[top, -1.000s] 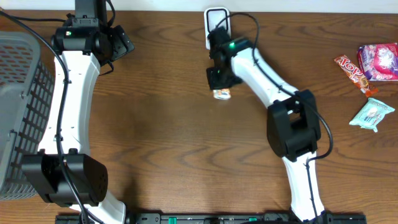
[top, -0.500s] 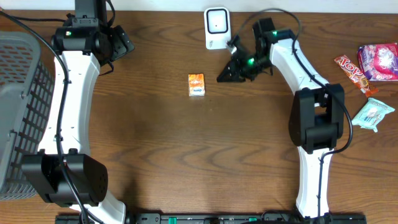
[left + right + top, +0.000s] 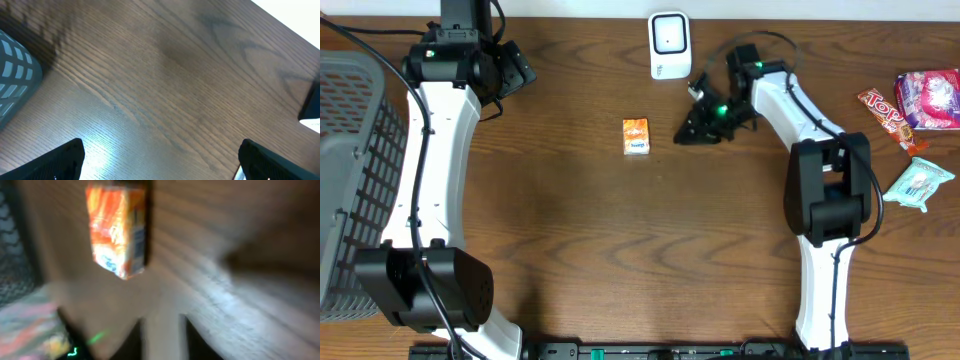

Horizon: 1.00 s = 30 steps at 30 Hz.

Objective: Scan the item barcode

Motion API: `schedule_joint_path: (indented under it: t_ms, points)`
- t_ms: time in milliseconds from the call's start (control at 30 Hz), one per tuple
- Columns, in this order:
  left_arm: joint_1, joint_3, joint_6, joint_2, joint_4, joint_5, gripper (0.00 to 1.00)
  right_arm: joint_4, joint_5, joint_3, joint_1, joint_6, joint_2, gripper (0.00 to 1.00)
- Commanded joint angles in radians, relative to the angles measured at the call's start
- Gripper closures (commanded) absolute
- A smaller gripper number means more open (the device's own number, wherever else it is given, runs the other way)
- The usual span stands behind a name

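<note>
- The orange box lies flat on the table, at about seven o'clock from the scanner and apart from both claws. Nothing holds it.
- At nine o'clock, a grey basket sits at the table's edge.
- The left claw hangs near eleven o'clock with its fingers spread wide and nothing between them, well apart from the box.
- By my reading, the step in hand is fetching the box. The scan itself is not yet done.
- The right claw sits just beside the box at its three o'clock and points toward it. Its own camera is blurred, so I cannot tell how far its fingers are parted, but it carries nothing.
- The next move likely calls for a grip across the box's narrow sides, a lift, and a turn of the barcode face toward the scanner at twelve o'clock. Which face carries the code cannot be seen.
- At three o'clock lie a red packet, a pink packet and a teal packet.
- The surface is dark, grained wood with a soft sheen. Of the room, only a pale strip shows at twelve o'clock.
</note>
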<state>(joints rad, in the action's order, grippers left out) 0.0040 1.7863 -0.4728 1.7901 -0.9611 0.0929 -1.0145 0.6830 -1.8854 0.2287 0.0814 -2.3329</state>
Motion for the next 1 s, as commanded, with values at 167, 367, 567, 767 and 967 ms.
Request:
schedule_joint_path:
  t_ms: [167, 367, 567, 767, 967]
  points:
    - [0.000, -0.002, 0.005, 0.003, 0.001, 0.017, 0.02, 0.151, -0.682, -0.113, 0.230, 0.158, 0.099, 0.39]
    - [0.000, -0.002, 0.005, 0.003, 0.001, 0.017, 0.02, 0.253, -0.989, -0.112, 0.388, 0.158, 0.045, 0.43]
    - [0.000, -0.002, 0.005, 0.003, 0.001, 0.017, 0.02, 0.292, -1.176, -0.111, 0.485, 0.158, -0.027, 0.47]
    - [0.000, -0.002, 0.005, 0.003, 0.001, 0.017, 0.02, 0.301, -1.179, -0.111, 0.511, 0.158, -0.078, 0.47]
    - [0.000, -0.002, 0.005, 0.003, 0.001, 0.017, 0.02, 0.275, -1.133, -0.111, 0.513, 0.159, -0.109, 0.53]
